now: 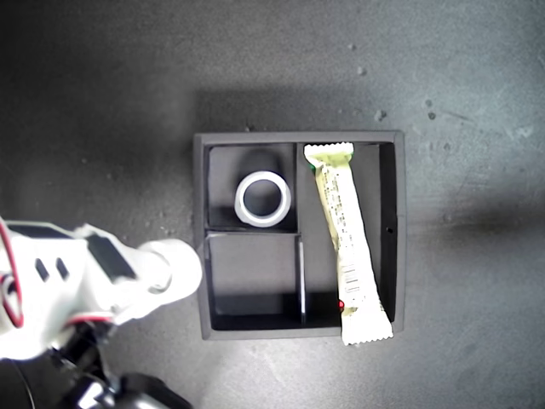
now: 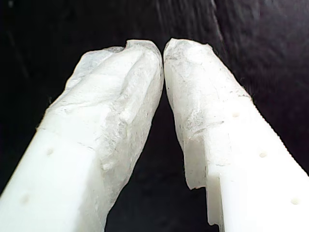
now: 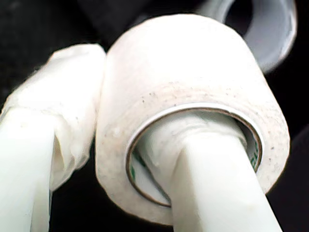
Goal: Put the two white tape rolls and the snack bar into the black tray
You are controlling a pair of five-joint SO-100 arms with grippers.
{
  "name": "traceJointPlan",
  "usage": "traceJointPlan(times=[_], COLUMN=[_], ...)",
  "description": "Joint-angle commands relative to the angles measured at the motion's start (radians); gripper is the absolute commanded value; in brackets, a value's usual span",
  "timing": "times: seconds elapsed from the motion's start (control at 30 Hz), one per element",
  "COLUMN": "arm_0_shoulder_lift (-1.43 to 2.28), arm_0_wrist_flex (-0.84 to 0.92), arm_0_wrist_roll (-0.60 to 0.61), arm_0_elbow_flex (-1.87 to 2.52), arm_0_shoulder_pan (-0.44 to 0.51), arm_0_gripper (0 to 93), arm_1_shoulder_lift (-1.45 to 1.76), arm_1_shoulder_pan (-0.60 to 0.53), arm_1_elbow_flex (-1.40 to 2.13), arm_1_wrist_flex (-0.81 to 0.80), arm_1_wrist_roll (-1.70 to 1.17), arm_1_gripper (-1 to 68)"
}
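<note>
In the exterior view the black tray sits square on the dark table, with two small compartments on the view's left half and one long one on the right. The snack bar lies in the long compartment, its long axis running from the tray's far wall toward the near wall, slightly slanted, and its lower crimped end sticks out over the near wall onto the table. The wide tape roll lies flat in the upper small compartment, hole facing up; the lower small compartment next to it shows only bare floor. An arm comes in from the view's lower left, its rounded white tip just beside the tray's left wall; table surface is open above and to the right of the tray. In the first wrist view my first gripper holds nothing, its wrapped fingertips almost meeting over dark surface. In the second wrist view my second gripper clamps the smaller thick tape roll, one finger through the core and the other pressed on the outer wall; the wide roll shows blurred behind it.
</note>
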Motion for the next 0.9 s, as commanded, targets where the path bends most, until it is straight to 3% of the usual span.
traceJointPlan(times=[0.0,0.37,0.5,0.73,0.87], arm_0_shoulder_lift=[-0.192,-0.71,-1.054,-1.068,-1.04], arm_0_wrist_flex=[0.018,0.376,0.6,0.598,0.598], arm_0_wrist_roll=[0.029,-0.011,-0.028,-0.064,-0.087], arm_0_elbow_flex=[-0.239,-0.862,-1.439,-1.396,-1.322], arm_0_shoulder_pan=[0.008,0.014,0.026,0.037,0.038], arm_0_gripper=[0.1,0.0,0.0,1.3,9.5], arm_1_shoulder_lift=[0.029,0.031,0.032,0.032,0.032], arm_1_shoulder_pan=[-0.026,-0.129,-0.129,-0.14,-0.141], arm_1_elbow_flex=[0.184,0.442,0.463,0.456,0.453], arm_1_wrist_flex=[-0.152,-0.385,-0.411,-0.411,-0.411], arm_1_wrist_roll=[-0.011,0.021,0.023,0.02,0.017], arm_1_gripper=[-0.1,-0.1,-0.1,-0.1,-0.1])
